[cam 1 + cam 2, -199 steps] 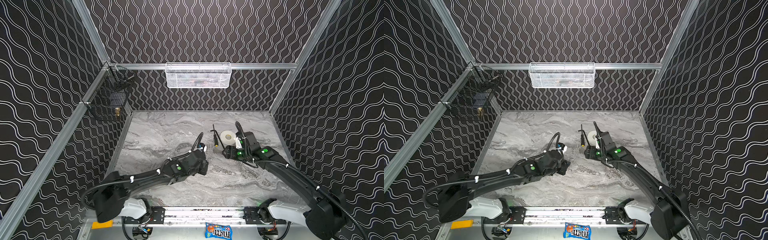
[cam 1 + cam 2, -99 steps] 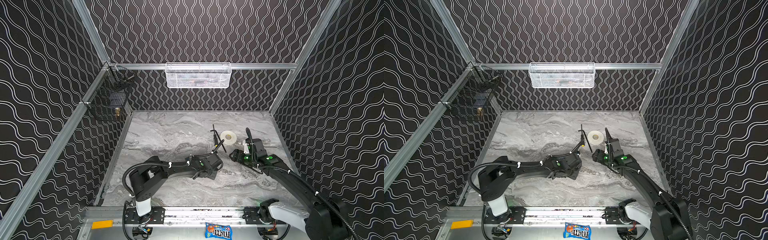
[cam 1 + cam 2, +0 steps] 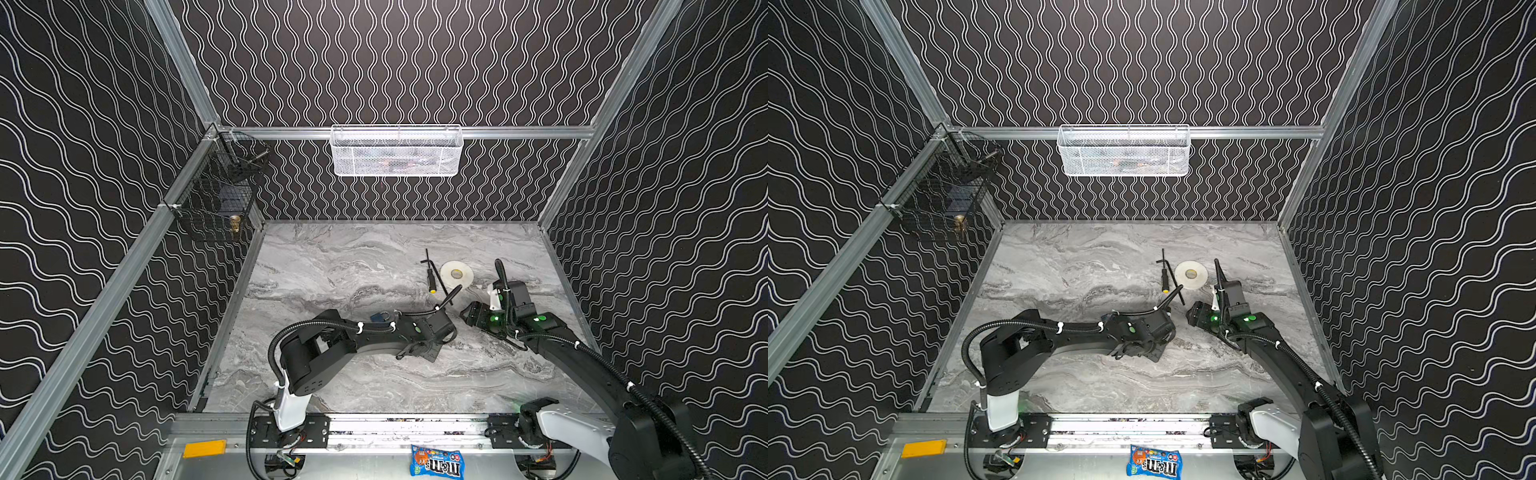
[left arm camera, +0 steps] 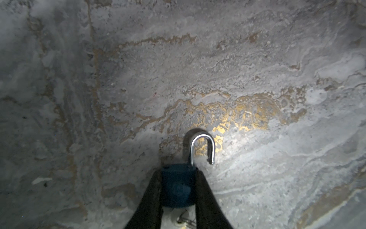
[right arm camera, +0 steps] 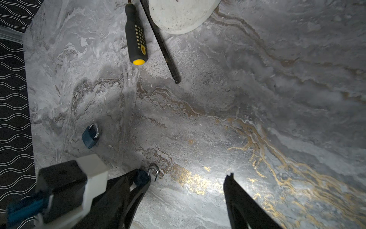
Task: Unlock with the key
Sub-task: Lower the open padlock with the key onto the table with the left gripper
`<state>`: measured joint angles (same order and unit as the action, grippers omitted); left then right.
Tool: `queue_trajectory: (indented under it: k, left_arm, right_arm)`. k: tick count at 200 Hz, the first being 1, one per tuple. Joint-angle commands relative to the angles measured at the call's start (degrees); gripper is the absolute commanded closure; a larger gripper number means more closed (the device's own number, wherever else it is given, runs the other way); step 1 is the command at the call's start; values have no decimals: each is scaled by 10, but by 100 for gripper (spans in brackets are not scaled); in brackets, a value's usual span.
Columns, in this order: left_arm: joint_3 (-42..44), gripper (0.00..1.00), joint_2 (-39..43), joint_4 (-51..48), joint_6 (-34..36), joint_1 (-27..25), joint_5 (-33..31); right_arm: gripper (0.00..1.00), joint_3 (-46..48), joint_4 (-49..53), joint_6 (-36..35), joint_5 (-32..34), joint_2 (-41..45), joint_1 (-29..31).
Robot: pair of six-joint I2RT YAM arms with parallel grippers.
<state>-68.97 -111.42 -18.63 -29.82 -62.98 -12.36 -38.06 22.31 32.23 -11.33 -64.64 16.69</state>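
Left fingers (image 4: 204, 198) pinch the blue padlock (image 4: 176, 186) by its body, low over the counter's (image 4: 138, 79) middle, steadying it and leaving shackle (image 4: 202, 146) and key ring (image 4: 185, 219) clear. The shackle stands sprung, so unlocking looks done; right fingers (image 5: 239, 200) hang wide and empty beside it.

Screwdriver (image 3: 431, 280) lies left of disc (image 3: 464, 276), apparently apart.

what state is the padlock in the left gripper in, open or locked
Open. In the left wrist view the padlock, clamped in the left gripper, has its shackle raised, one end hanging free of the body.
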Motion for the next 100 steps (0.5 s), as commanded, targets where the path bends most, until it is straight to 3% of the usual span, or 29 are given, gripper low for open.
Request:
queue_trajectory:
  k: [1,100]
  left_arm:
    - [5,79,-13,-46,10,1,-3]
    - [4,57,-10,-37,10,0,1]
  right_arm:
    - [23,2,-16,-4,-9,0,-2]
    - [23,3,-17,-3,-19,3,-9]
